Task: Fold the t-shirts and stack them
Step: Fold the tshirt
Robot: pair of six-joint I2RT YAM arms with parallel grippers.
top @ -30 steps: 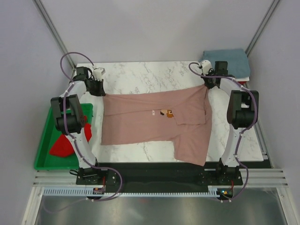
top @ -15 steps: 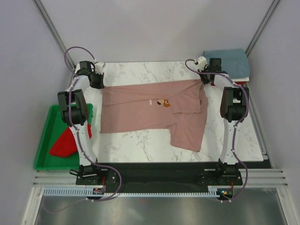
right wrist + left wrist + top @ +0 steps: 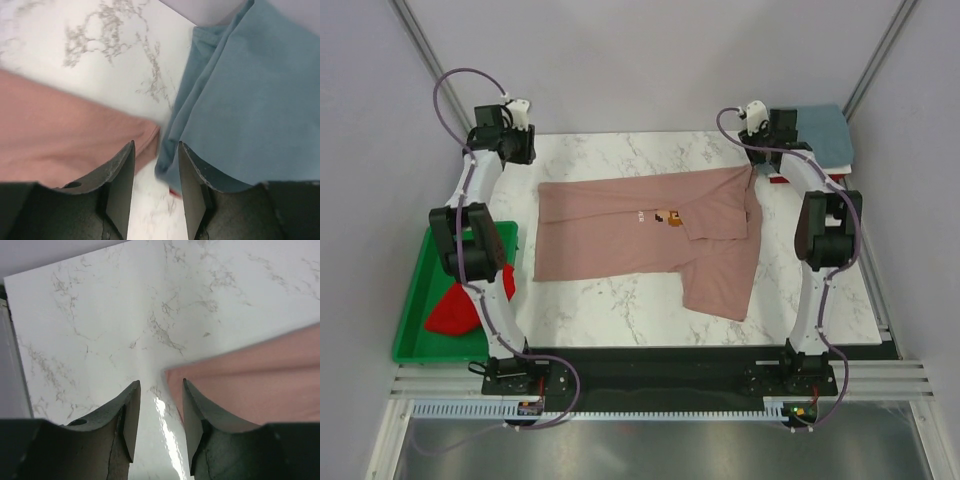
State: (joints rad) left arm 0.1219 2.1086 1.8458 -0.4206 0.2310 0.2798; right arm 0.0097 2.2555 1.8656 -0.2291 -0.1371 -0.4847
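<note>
I have the dusty-pink t-shirt [image 3: 640,235] spread flat on the worktop [image 3: 620,310]. My left gripper [image 3: 160,385] hangs over its far-left corner, jaws parted and empty. My right gripper [image 3: 156,147], likewise parted and empty, hangs over its far-right corner, where the grey-blue t-shirt [image 3: 825,130] lies just beside it.

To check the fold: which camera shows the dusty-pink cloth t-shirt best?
The top external view: the dusty-pink cloth t-shirt lies there whole, spread on the white marble table, partly folded. The left wrist view catches only one pink corner; the right wrist view only a blurred pink edge beside the grey-blue cloth shirt.
</note>
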